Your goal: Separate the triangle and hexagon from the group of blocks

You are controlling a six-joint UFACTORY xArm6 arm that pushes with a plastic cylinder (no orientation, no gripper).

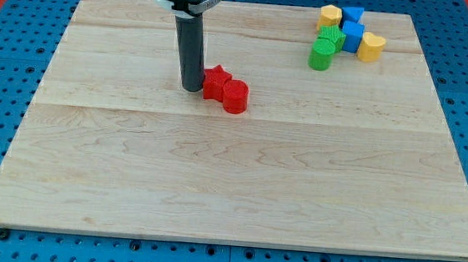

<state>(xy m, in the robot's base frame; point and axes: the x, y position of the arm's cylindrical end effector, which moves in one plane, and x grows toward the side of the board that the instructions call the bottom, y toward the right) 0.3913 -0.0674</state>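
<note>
Yellow hexagon [330, 16] and what I'd guess is the blue triangle [353, 15] sit packed in the group, well off to the view's upper right of my tip [191, 88]. No claw on this rig, just a rod, so nothing to open or close. Nearest in, the red blocks [215, 83] sit right against my tip's left side. Imo: swing wide, enter from behind the group, and nudge slowly away from the green blocks [320, 56]. Both look small, chunky and slidey.

board [238, 190] | 2 red blocks [225, 88] | 6-block cluster [346, 35] top right
</note>
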